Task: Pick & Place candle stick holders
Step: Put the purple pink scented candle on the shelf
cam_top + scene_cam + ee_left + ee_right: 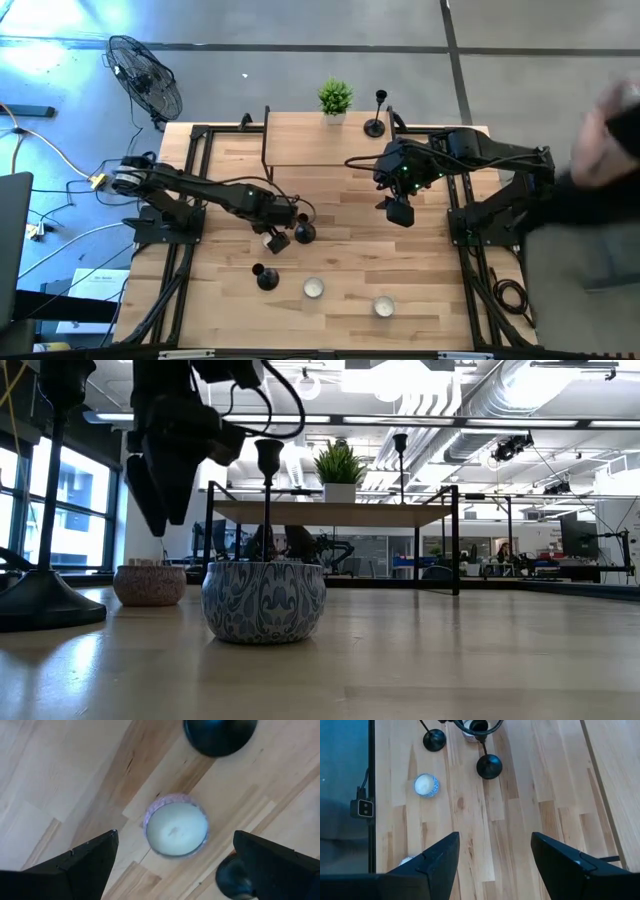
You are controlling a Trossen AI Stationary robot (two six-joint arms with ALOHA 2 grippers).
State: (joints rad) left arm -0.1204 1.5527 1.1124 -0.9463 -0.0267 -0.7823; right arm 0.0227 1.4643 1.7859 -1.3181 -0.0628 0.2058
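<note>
Now my left gripper hangs over the middle of the wooden table, its two fingers spread wide and holding nothing. Just beside it stands one black candlestick holder, with round flared base and thin stem. A second holder stands nearer the front edge, and a third holder is up on the raised wooden shelf, near a small green plant in a white pot.

Two round tealight tins are on the table front: one tin and another tin, each filled with smooth white wax (from the low view, one wall has a blue swirl pattern).

My right gripper hovers over bare planks, fingers partly open and empty.
</note>
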